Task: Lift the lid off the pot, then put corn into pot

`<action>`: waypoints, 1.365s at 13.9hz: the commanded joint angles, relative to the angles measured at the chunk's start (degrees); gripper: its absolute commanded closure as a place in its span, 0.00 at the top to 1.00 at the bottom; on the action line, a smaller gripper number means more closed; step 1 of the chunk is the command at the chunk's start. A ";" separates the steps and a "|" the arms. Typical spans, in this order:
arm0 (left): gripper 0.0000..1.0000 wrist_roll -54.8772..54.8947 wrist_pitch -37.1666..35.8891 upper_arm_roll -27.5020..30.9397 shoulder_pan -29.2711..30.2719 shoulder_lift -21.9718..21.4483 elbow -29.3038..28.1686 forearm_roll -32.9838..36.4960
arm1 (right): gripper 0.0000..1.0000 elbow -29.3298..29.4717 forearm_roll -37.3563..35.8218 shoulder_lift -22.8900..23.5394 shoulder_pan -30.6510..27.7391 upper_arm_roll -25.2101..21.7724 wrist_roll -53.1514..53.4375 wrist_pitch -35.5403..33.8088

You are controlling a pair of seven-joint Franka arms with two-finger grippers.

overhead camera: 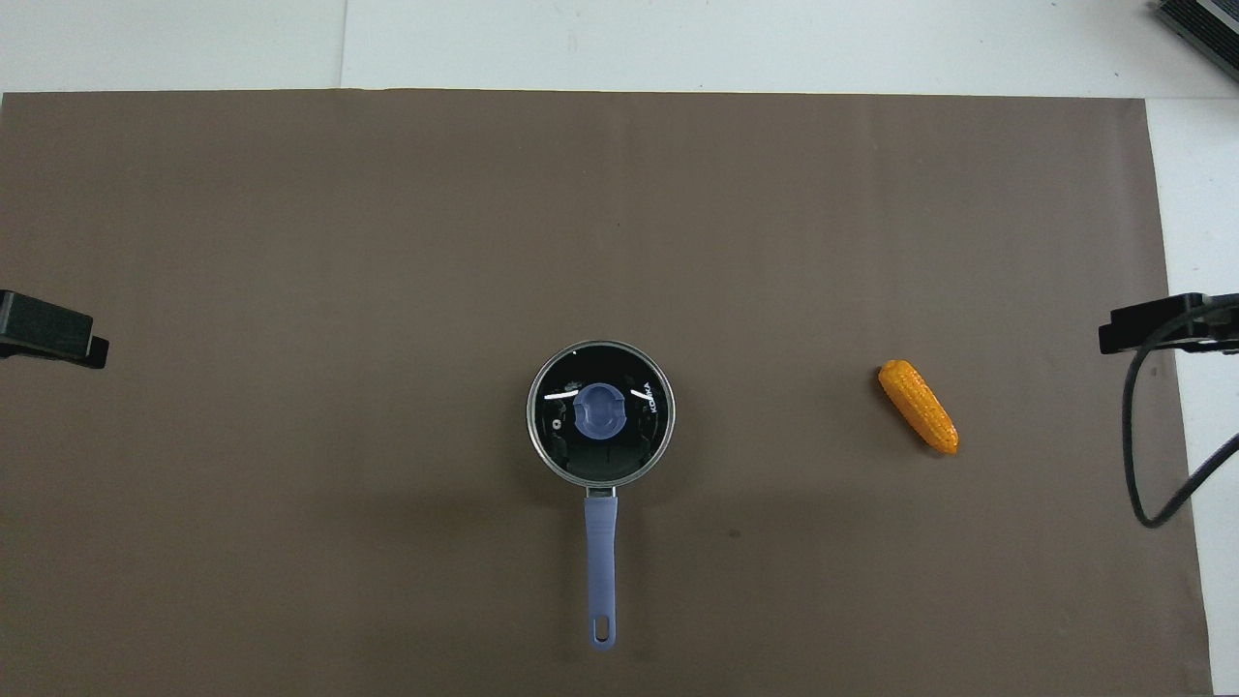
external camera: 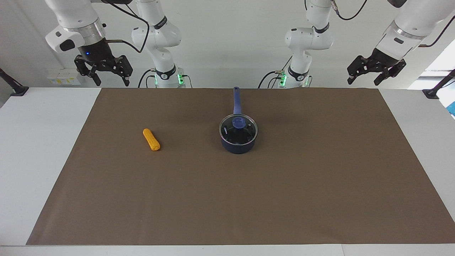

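The dark blue pot (external camera: 238,147) stands mid-table on the brown mat, its long handle (overhead camera: 600,552) pointing toward the robots. The glass lid (external camera: 246,131) with a blue knob (overhead camera: 600,413) sits closed on it. The orange-yellow corn (external camera: 151,139) lies on the mat beside the pot, toward the right arm's end; it also shows in the overhead view (overhead camera: 918,407). My right gripper (external camera: 103,79) hangs open and empty, high over the right arm's end. My left gripper (external camera: 368,79) hangs open and empty, high over the left arm's end. Both arms wait.
The brown mat (external camera: 284,199) covers most of the white table (external camera: 32,142). Black clamp mounts sit at the table corners nearest the robots (external camera: 16,89) (external camera: 433,93). A black cable (overhead camera: 1147,465) hangs at the right arm's end.
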 commanded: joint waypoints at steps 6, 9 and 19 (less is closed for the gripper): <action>1.00 0.55 -0.67 -0.29 -0.12 0.13 0.86 0.50 | 1.00 -1.85 0.04 -1.67 -0.50 0.25 -1.44 -0.54; 1.00 0.72 -0.67 -0.20 -0.30 -0.40 -0.11 0.42 | 1.00 -1.07 0.48 -1.41 -0.59 0.16 -1.26 -0.37; 1.00 0.81 -0.67 -0.47 -2.40 -2.95 -4.15 0.59 | 1.00 -12.72 0.57 -2.28 -0.67 0.25 -19.77 5.95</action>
